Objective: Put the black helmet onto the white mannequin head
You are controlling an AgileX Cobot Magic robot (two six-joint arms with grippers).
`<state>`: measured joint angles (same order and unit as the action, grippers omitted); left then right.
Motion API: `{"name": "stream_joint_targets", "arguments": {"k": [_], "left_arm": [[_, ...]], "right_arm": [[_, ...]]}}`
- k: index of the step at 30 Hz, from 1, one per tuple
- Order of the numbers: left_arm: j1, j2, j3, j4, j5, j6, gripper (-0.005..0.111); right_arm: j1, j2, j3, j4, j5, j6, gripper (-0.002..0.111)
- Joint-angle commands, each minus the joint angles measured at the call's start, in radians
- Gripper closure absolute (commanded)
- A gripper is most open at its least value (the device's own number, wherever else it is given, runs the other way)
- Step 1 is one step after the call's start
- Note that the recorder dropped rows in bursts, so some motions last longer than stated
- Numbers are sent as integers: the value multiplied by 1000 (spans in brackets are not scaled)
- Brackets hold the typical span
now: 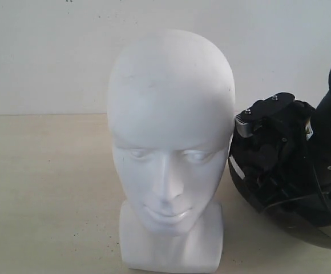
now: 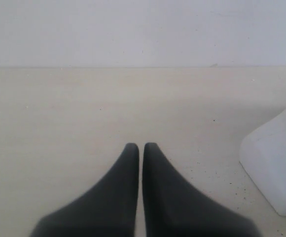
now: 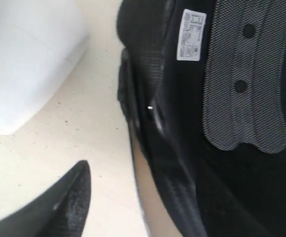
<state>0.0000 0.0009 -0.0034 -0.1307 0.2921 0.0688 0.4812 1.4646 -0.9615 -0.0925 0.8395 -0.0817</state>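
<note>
Right gripper (image 3: 143,165) spread at the black helmet (image 1: 279,220) rim, left gripper (image 2: 141,148) pinched empty; white mannequin head (image 1: 168,114) just beyond the outer finger (image 3: 66,202) — a shallow bite could swing the helmet into it

One black helmet (image 1: 294,220) — one mannequin head (image 1: 168,131).

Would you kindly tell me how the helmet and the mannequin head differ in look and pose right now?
The head is white; the helmet is black. The head stands upright on its neck base; the helmet lies tipped, with its padded inside showing. Both sit on the table, side by side.
</note>
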Motion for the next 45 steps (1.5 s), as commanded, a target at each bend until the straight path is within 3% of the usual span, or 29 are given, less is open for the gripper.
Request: {"name": "stream_joint_targets", "arguments": {"k": [1,8,15,23,38,45], "left_arm": [[-4,-1,3,0,-1,-8,102],[-4,-1,3,0,-1,-8,102],[-4,-1,3,0,-1,-8,102],[-4,-1,3,0,-1,-8,102],[-4,-1,3,0,-1,-8,102],[-4,-1,3,0,-1,-8,102]], "right_arm": [[6,13,38,54,-76,-14,49],[6,13,112,10,-217,24,49],[6,13,112,-30,-224,52,49],[6,13,112,-322,-232,269,49],[4,51,112,-414,-263,345,49],[-88,51,112,-375,-294,336,49]]}}
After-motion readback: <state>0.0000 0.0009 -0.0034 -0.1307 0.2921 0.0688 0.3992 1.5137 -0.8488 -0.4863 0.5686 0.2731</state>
